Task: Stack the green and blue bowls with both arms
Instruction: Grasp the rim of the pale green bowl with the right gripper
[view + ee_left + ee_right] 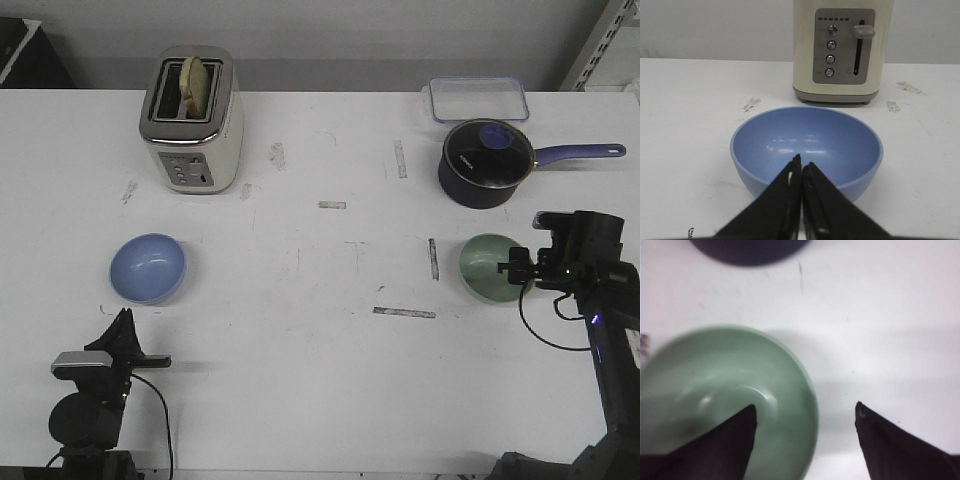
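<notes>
Right wrist view first: green bowl (725, 400) fills the lower left of the frame, sitting upright on the white surface (880, 315). Jaws of the right gripper (805, 412) are spread wide and straddle the bowl's rim: one tip over the inside of the bowl, the other outside it over bare surface. Nothing gripped yet. Judged: a close from here would pinch the rim wall, so the relation that matters is rim between the tips, and that looks set.

Front view: green bowl (490, 267) lies at right of centre, right gripper (522, 268) at its right edge. Blue bowl (148, 267) lies at left of centre, well apart from the green one, roughly level with it across the frame. Left gripper (125, 345) sits below the blue bowl, near but not touching.

Left wrist view: blue bowl (806, 150) straight ahead of the left gripper (802, 165), jaws pressed together, holding nothing. Both bowls round, no long axis. Each arm is nearer its own-side bowl.

Count:
- Bowls: two, one green, one blue.
- Toaster (192, 120): one, upper left, with a slice in a slot.
- Saucepan (487, 162): one, lidded, upper right, just above the green bowl.
- Clear container (478, 98): one, behind the saucepan.
</notes>
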{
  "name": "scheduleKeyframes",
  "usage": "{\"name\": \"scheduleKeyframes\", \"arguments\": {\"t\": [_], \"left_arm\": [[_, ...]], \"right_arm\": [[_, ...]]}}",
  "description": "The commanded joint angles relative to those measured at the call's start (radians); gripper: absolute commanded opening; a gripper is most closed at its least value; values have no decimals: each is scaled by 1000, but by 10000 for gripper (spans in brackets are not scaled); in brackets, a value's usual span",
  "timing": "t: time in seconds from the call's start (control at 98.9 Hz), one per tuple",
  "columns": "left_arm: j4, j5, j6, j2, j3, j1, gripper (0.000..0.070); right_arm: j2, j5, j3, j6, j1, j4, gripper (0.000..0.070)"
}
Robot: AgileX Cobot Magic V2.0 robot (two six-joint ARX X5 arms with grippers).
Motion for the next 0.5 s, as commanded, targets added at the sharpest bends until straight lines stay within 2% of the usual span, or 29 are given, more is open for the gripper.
{"name": "scheduleKeyframes", "arguments": {"t": [0.0,0.101,0.172,0.212,0.323,0.364,0.485], "left_arm": [[13,1,-2,-2,-21,0,2],[13,1,-2,-2,-21,0,2],[13,1,-2,-2,-21,0,3],[13,1,-2,-2,-21,0,2],[15,1,-2,-2,-21,0,2],[16,1,-2,-2,-21,0,3],[16,1,-2,-2,-21,0,2]], "right_arm": [[43,-3,19,-16,-3,2,430],[92,-3,19,-16,-3,5,425],[118,-3,19,-16,-2,13,389],[128,-3,19,-14,-2,19,332],[134,-3,19,-9,-2,29,84],[134,-3,19,-9,-2,34,15],[134,-3,19,-9,-2,35,1]]}}
